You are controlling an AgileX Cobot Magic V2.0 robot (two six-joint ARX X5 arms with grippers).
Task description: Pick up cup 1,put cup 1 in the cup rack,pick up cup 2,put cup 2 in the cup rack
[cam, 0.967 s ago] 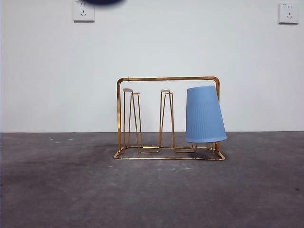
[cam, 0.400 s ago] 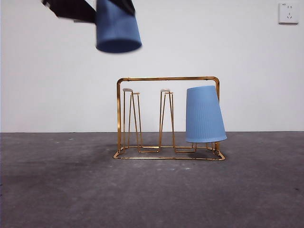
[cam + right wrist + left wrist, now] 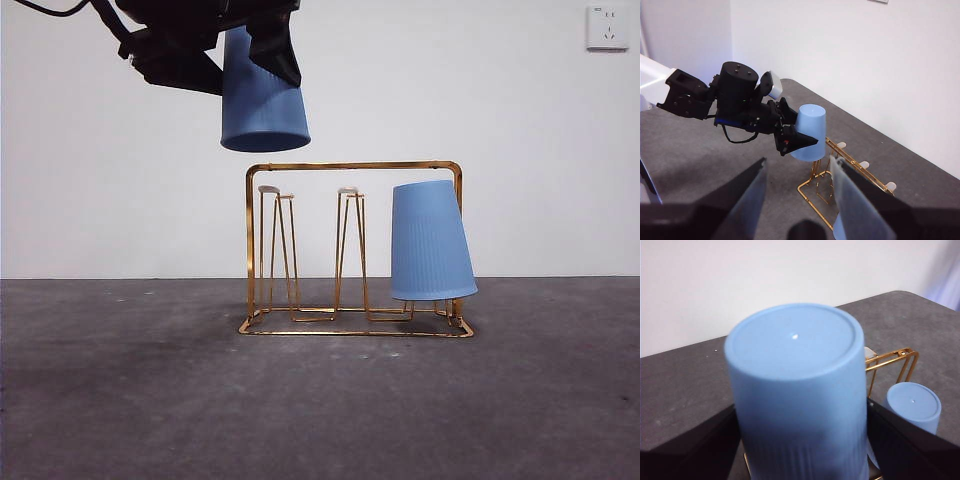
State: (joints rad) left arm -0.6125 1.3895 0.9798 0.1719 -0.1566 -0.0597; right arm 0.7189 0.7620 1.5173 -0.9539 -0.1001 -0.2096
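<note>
Blue ribbed plastic is filling my left wrist view: my left gripper [image 3: 262,45] is holding cup 2 [image 3: 263,95] upside down, jaws clamped on its sides, closed base facing my camera. In the front view the cup is hanging in the air, its open mouth just above the top bar of the cup rack [image 3: 355,166] at the rack's left end, not touching it. Gold wire is forming the rack's arched frame, its narrow upright loop pegs and its flat base, which is sitting on the table [image 3: 120,400]. Cup 1 [image 3: 431,241] is resting inverted at the rack's right end, tilting slightly with its top near the frame's right post. The middle and left pegs are standing bare.

My right gripper [image 3: 797,187] is waiting well back and above the table with its jaws spread apart, gripping nothing, looking down on the left arm and the rack.

The table surface is showing as dark grey, matte and faintly mottled. Behind it a plain white wall [image 3: 500,100] is rising, with a white power socket [image 3: 607,27] sitting high near the right corner of the front view
</note>
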